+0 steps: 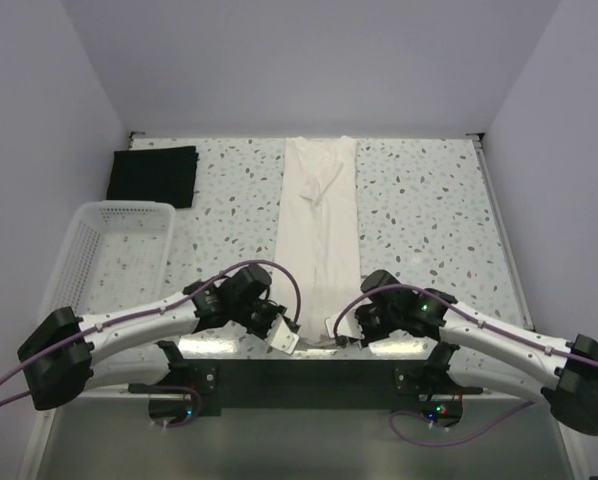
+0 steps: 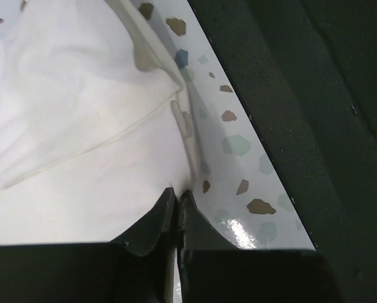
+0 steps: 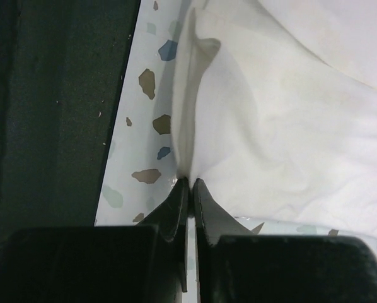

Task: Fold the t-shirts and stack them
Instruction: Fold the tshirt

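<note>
The cream t-shirt (image 1: pixel 319 225) lies folded into a long narrow strip running from the table's far edge to the near edge. At the strip's near left corner my left gripper (image 1: pixel 289 340) is shut on the cream t-shirt (image 2: pixel 81 126), the cloth pinched between its tips (image 2: pixel 178 192). My right gripper (image 1: pixel 341 340) is shut on the near right corner of the cream t-shirt (image 3: pixel 283 113), and the fabric bunches up at its tips (image 3: pixel 190 182). The black t-shirt (image 1: pixel 153 175) lies folded flat at the far left of the table.
A white lattice basket (image 1: pixel 79 250) stands at the left side of the table. The speckled tabletop (image 1: pixel 429 200) ends at a dark strip (image 1: pixel 309 375) along the near edge, right beside both grippers. White walls enclose the table on three sides.
</note>
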Robot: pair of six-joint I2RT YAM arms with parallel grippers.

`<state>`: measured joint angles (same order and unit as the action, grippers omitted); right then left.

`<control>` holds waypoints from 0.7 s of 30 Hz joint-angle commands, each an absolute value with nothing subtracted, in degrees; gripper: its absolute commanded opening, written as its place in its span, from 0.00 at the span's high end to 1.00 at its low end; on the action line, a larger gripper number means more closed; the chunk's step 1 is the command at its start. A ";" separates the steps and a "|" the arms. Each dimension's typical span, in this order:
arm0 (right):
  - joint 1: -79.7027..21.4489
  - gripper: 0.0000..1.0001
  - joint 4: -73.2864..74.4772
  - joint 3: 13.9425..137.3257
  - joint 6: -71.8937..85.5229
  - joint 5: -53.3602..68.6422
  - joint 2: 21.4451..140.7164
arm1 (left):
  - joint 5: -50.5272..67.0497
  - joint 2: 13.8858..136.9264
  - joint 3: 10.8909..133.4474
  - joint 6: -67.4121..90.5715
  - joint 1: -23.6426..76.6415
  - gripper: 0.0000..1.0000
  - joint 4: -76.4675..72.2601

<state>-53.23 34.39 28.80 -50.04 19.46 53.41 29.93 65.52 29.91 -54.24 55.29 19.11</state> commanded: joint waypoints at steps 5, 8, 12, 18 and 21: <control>-46.24 1.00 35.51 37.70 -49.11 23.81 55.27 | 36.73 67.39 42.88 -56.41 47.04 1.00 27.31; -40.97 1.00 34.90 40.95 -53.07 25.57 59.39 | 37.53 70.74 47.10 -61.25 42.55 1.00 29.35; -35.25 1.00 33.14 45.87 -57.47 28.47 66.17 | 39.20 75.57 52.28 -66.26 38.50 1.00 30.58; -28.92 1.00 31.73 53.51 -63.36 31.37 75.57 | 40.69 86.20 60.72 -71.98 29.98 1.00 30.14; -26.37 1.00 32.17 57.91 -66.35 32.60 81.46 | 41.83 93.32 69.92 -74.09 26.81 1.00 32.16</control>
<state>-28.14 34.26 53.32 -60.80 28.12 78.22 38.74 89.60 62.28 -69.30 29.23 30.96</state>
